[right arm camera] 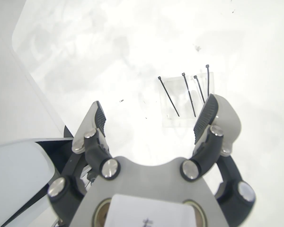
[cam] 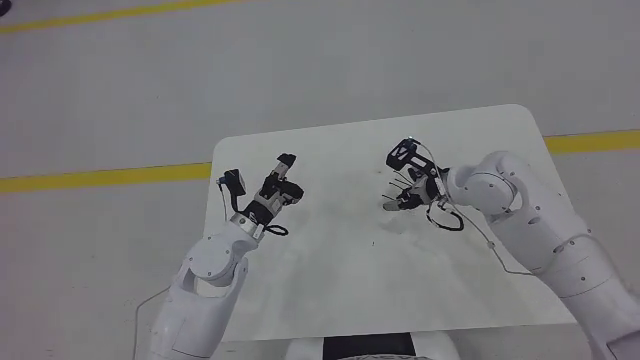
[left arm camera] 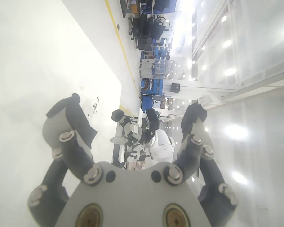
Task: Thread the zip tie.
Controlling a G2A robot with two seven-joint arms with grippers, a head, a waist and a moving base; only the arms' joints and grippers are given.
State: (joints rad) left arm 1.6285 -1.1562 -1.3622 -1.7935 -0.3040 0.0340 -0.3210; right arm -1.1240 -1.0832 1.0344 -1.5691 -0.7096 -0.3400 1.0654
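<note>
Four black zip ties (right arm camera: 189, 95) lie side by side, not touching, on a clear sheet (right arm camera: 177, 121) on the white desk (right arm camera: 108, 36). Right end effector (right arm camera: 155, 101) hangs just above them, jaws wide, empty. Left end effector (left arm camera: 135, 102) well apart, also wide and empty.

white table (right arm camera: 108, 36), clear sheet (right arm camera: 177, 88) with four black zip ties (right arm camera: 169, 97)
</note>
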